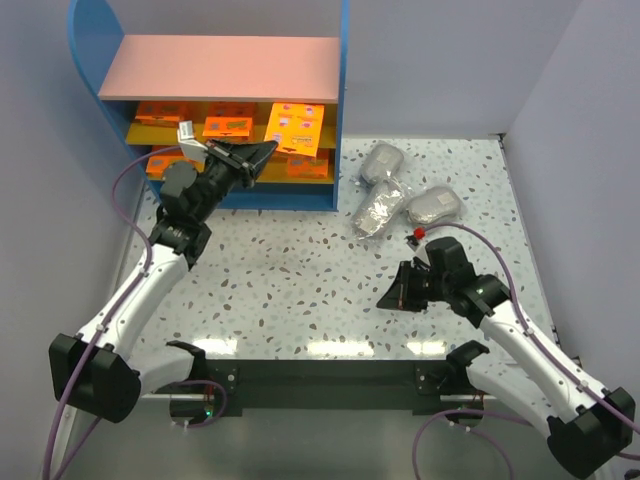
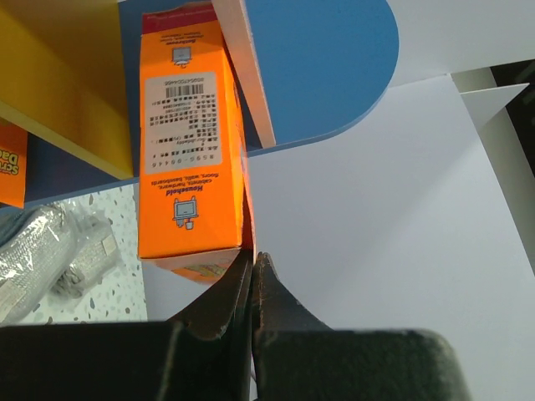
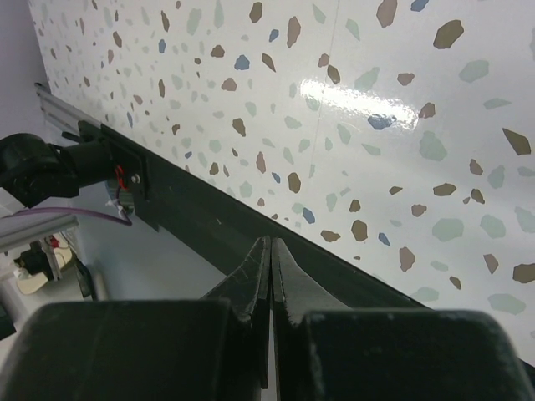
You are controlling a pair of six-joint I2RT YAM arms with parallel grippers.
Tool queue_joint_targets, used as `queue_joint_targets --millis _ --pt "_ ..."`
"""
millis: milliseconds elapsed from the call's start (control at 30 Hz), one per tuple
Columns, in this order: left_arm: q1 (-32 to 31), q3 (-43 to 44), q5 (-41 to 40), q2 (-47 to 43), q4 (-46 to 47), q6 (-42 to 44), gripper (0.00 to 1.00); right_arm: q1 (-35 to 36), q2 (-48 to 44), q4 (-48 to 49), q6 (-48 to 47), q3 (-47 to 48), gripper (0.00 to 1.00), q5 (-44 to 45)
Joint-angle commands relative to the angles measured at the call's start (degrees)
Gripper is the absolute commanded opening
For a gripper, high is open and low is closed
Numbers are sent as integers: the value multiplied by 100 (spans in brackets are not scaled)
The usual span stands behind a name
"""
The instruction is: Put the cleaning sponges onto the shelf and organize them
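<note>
The shelf (image 1: 220, 67) stands at the back left, with several orange packs on its two yellow shelves. My left gripper (image 1: 262, 153) reaches into the shelf front, shut on the thin edge of an orange pack (image 1: 295, 128) that it holds tilted at the right end of the upper shelf. In the left wrist view the pack (image 2: 188, 142) hangs just beyond the closed gripper (image 2: 253, 257), beside a board edge. Three grey bundles (image 1: 382, 160) (image 1: 378, 208) (image 1: 433, 205) lie on the table right of the shelf. My right gripper (image 1: 385, 299) is shut and empty, low over the table's front.
Other orange packs lie on the upper shelf (image 1: 228, 126) and the lower shelf (image 1: 165, 162) (image 1: 308, 165). The shelf's rounded blue panel (image 2: 326, 67) and a grey bundle (image 2: 42, 251) show in the left wrist view. White walls enclose the table. The dark front rail (image 3: 217, 225) runs under my right gripper (image 3: 272, 242).
</note>
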Motion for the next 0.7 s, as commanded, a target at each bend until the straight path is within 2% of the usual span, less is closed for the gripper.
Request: queue_joint_targets --millis 0,233,367,667 --pt "64 67 -1 -166 92 -76 0 -1 91 167 -53 181 0 -9" --pt "134 119 60 299 364 -85 0 -1 170 168 -79 277 0 8" --pt "179 154 78 940 1073 -190 0 -10 206 238 -61 260 0 17" --pt "179 927 -150 1969 1174 -138 0 -1 179 308 -26 251 0 26"
